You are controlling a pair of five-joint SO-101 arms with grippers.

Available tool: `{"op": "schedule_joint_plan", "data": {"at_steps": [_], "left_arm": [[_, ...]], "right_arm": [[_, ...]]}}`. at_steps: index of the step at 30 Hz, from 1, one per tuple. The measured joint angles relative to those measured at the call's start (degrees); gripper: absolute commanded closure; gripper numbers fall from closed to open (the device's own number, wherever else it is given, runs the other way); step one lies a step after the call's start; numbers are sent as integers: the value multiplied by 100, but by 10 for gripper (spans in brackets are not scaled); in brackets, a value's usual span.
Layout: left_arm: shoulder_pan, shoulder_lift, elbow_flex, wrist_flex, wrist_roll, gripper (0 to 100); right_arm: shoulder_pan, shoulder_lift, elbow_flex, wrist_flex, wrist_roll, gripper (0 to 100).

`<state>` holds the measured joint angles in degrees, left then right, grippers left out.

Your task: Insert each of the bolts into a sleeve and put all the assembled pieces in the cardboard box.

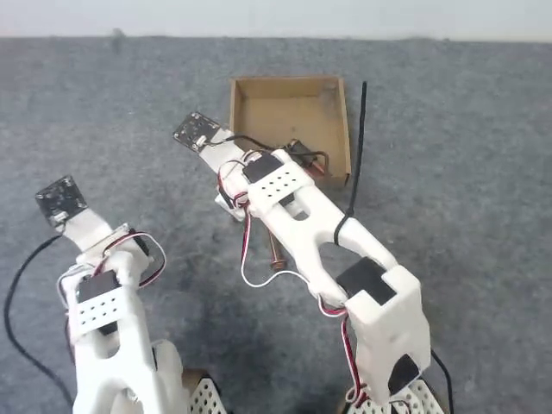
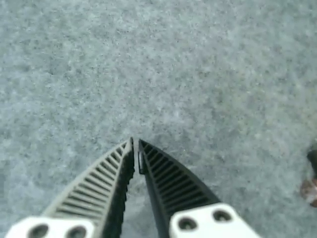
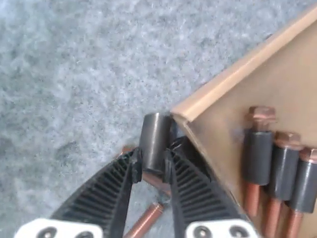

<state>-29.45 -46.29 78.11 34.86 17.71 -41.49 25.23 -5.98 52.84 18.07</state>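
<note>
My right gripper (image 3: 152,158) is shut on a dark sleeve (image 3: 154,139) and holds it upright just outside the near corner of the cardboard box (image 3: 218,89). Below its fingers, copper bolts (image 3: 146,220) lie on the carpet. Three assembled pieces (image 3: 285,166) lie side by side in the box against its wall. In the high view the right arm (image 1: 285,194) reaches to the box's (image 1: 235,112) near left corner, and a bolt (image 1: 278,250) shows under it. My left gripper (image 2: 135,144) is shut on nothing over bare carpet, with the left arm (image 1: 99,297) at the near left.
Grey carpet covers the table. A black cable (image 1: 358,147) runs along the box's right side. Open carpet lies left of the box and in front of the left arm. A small dark and brown thing (image 2: 311,186) shows at the left wrist view's edge.
</note>
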Motion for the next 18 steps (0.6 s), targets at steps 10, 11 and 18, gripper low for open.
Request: {"op": "schedule_joint_plan", "data": {"at_steps": [10,11,18], "left_arm": [[0,844,-607,123,18,989],[0,1037,-686,123,18,989],[0,1389,-835,123,18,989]], "right_arm": [[-88,18,-9,-202,-9,894],[-88,18,-9,-237,-9,894],[-88,18,-9,-422,-9,894]]}}
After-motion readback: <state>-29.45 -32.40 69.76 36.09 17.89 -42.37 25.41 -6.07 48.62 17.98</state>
